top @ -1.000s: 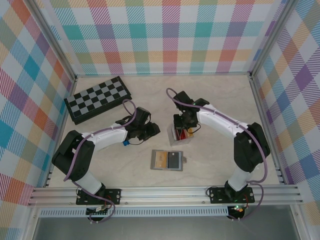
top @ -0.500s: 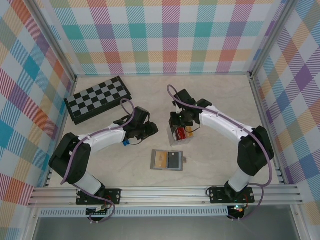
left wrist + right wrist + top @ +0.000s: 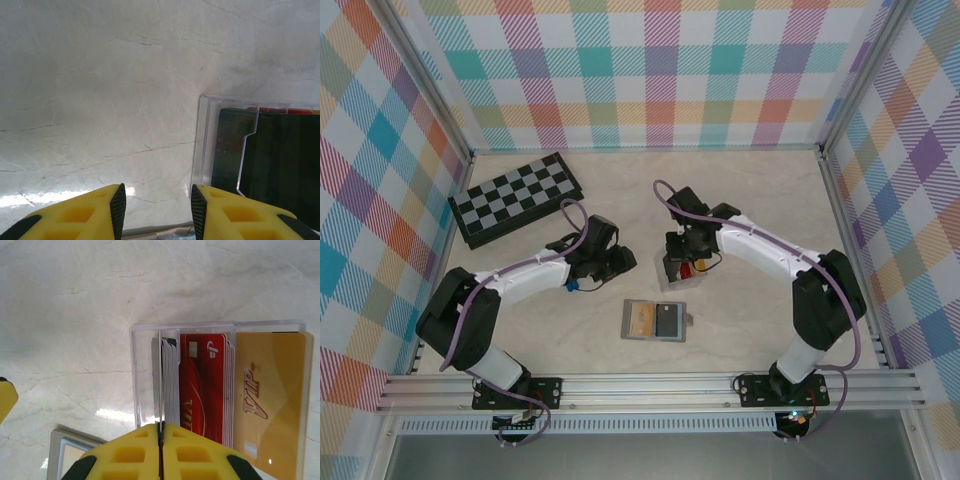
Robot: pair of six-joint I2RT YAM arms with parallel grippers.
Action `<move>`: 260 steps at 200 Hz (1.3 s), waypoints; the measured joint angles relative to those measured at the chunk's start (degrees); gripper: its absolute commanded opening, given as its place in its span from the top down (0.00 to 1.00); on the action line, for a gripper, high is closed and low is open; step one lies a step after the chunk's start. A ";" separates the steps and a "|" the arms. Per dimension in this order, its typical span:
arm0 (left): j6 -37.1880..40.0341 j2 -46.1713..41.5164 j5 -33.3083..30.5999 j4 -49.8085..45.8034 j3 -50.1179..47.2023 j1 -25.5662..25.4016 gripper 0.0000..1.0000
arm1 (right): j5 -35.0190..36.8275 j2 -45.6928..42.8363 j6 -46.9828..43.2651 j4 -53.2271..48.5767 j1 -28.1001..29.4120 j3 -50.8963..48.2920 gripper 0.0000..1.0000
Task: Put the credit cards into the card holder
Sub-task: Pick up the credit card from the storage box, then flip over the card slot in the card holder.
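The tabletop is a pale beige, marble-look surface crossed by thin dark veins. Three upright walls close it in: a back wall, a left wall and a right wall. All three are covered in a pastel plaid of teal, orange, purple, pink and yellow bands on white. Slim aluminium posts run along the two rear corners, one on the left and one on the right. A grooved aluminium rail spans the near edge, with a slotted pale strip below it. Even light falls from above. The left wrist view catches a bright glare patch on the surface, and the right wrist view another.
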 measured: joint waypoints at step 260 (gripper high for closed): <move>2.05 -3.89 7.32 -1.27 -12.98 -4.68 0.53 | -6.01 -20.81 17.84 3.43 10.21 -28.24 0.94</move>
